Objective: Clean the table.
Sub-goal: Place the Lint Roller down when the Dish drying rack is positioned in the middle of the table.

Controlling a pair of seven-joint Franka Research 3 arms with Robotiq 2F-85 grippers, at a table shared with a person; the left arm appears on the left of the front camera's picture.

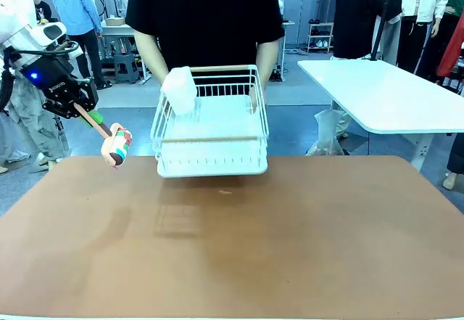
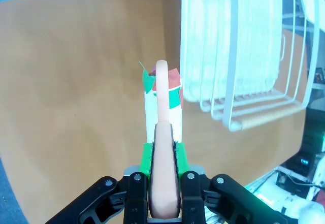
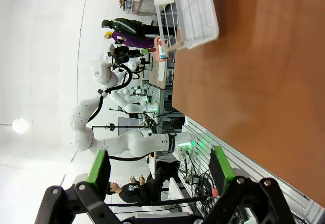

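Clamped in our left pincer (image 2: 163, 183) is the pale handle of a toy roller (image 1: 116, 144), its long axis running from mid-left of the front frame down toward the white wire basket (image 1: 210, 120) a person holds at centre. Our right pincer (image 3: 160, 176) gapes wide, holding nothing. Below both spreads the brown worktop (image 1: 290, 247), across the frame's lower half.

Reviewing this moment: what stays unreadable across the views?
- Front view: the left hand is dark against clutter; its grip point on the peach-handled toy mallet is unclear.
- Front view: the white wire basket hides the person's hands.
- Left wrist view: the mallet's head is foreshortened behind its handle.
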